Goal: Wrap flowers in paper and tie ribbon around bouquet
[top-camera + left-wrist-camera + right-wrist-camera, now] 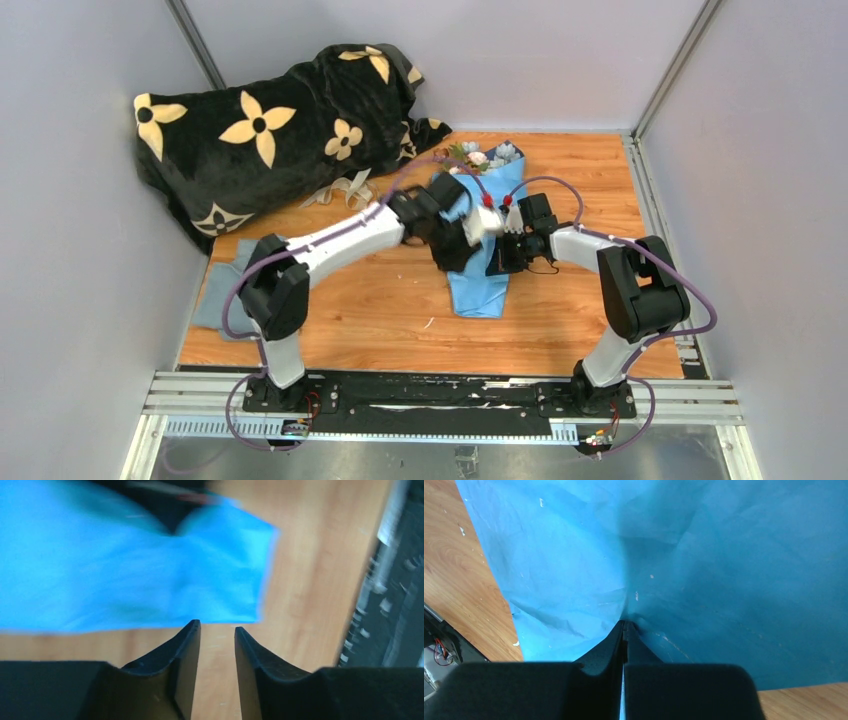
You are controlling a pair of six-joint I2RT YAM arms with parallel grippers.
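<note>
Mid-wrap: the right end effector [625, 625] pinches the paper [724, 555] around the flowers [485, 155], while the left end effector [217, 626], slightly spread and empty, probably fetches the ribbon [335, 191] next.

White arm links [335, 243], black joints [275, 290] — purple cables [232, 300] looped alongside; fingers [177, 665] black, tapered.

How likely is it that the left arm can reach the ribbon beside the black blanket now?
Probably yes. The ribbon lies uncovered on the wooden table on that arm's side, and the left gripper is open with nothing between its jaws.
</note>
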